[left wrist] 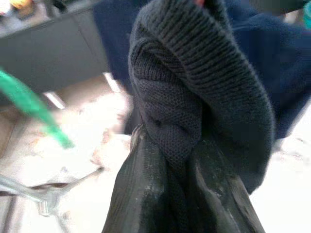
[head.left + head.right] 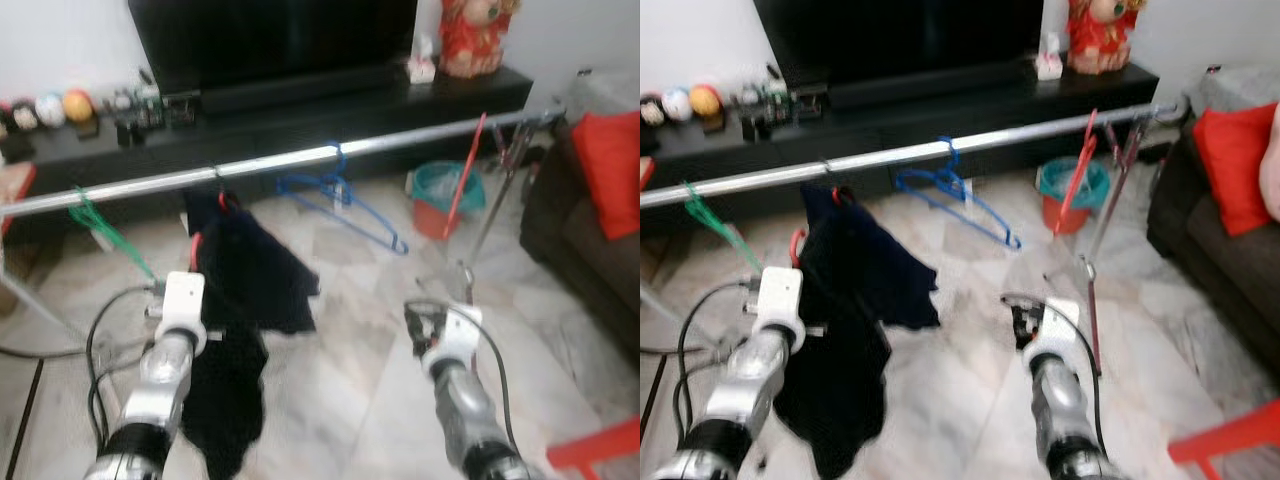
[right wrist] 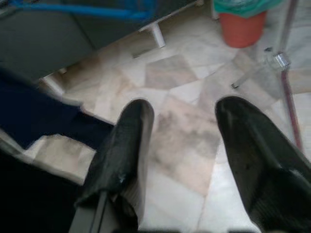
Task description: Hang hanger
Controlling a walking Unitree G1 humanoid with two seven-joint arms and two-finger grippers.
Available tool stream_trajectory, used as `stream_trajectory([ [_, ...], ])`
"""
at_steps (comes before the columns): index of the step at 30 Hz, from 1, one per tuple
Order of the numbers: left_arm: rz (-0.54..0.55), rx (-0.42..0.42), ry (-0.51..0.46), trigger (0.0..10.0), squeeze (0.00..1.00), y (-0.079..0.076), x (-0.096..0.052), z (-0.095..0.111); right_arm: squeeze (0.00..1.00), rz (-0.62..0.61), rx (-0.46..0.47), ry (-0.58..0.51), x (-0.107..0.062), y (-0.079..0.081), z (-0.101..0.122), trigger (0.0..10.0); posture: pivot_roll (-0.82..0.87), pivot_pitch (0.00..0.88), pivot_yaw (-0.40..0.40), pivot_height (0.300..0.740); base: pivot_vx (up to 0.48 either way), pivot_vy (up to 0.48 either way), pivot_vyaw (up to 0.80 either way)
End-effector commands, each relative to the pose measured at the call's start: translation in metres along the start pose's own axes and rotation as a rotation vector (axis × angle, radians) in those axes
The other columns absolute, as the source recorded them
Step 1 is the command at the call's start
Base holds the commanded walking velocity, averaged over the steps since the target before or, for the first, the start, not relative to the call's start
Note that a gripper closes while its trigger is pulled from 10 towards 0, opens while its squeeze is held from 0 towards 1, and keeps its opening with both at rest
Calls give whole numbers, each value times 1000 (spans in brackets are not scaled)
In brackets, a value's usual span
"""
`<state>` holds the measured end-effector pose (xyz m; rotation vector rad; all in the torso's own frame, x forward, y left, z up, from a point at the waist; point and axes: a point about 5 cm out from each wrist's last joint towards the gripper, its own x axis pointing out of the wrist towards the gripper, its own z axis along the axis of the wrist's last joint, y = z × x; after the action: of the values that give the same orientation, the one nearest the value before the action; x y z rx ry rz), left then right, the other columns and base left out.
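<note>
A silver rail (image 2: 420,140) runs across in front of me. A dark navy knit garment (image 2: 250,280) hangs from it on a red hanger (image 2: 222,203) whose hook sits on the rail. My left gripper (image 1: 170,145) is shut on a fold of this garment, below the rail. A blue hanger (image 2: 340,200) hangs empty near the rail's middle. At the rail's left end hangs a green hanger (image 2: 105,230), and at its right end a red one (image 2: 465,170). My right gripper (image 3: 184,111) is open over the tiled floor, holding nothing, to the right of the garment.
A black TV console (image 2: 300,110) stands behind the rail. A teal and orange bucket (image 2: 445,195) sits on the floor at the back right. A dark sofa with a red cushion (image 2: 610,170) is at the right, with a red stool's edge (image 2: 600,445) in the near right corner.
</note>
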<state>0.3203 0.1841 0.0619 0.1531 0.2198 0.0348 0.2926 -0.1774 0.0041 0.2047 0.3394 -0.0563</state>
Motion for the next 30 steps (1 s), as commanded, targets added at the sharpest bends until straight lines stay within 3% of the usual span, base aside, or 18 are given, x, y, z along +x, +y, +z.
stream_trajectory([
  [1,28,23,-54,10000,0,8,4,16,0,19,10,-6,3,7,3,10000,-41,16,60,740,382,0,0],
  [5,58,42,-68,10000,0,5,5,20,0,21,11,-3,3,8,2,10000,-42,17,62,740,339,0,0],
  [14,146,80,-105,10000,0,3,5,30,0,51,16,10,2,11,0,10000,-40,19,60,740,0,0,0],
  [22,86,55,-102,10000,0,2,1,20,0,68,-2,7,2,9,1,10000,-44,22,53,740,0,0,0],
  [30,111,70,-94,10000,0,7,0,17,0,106,-32,-2,3,13,3,10000,-47,22,51,740,0,-118,199],
])
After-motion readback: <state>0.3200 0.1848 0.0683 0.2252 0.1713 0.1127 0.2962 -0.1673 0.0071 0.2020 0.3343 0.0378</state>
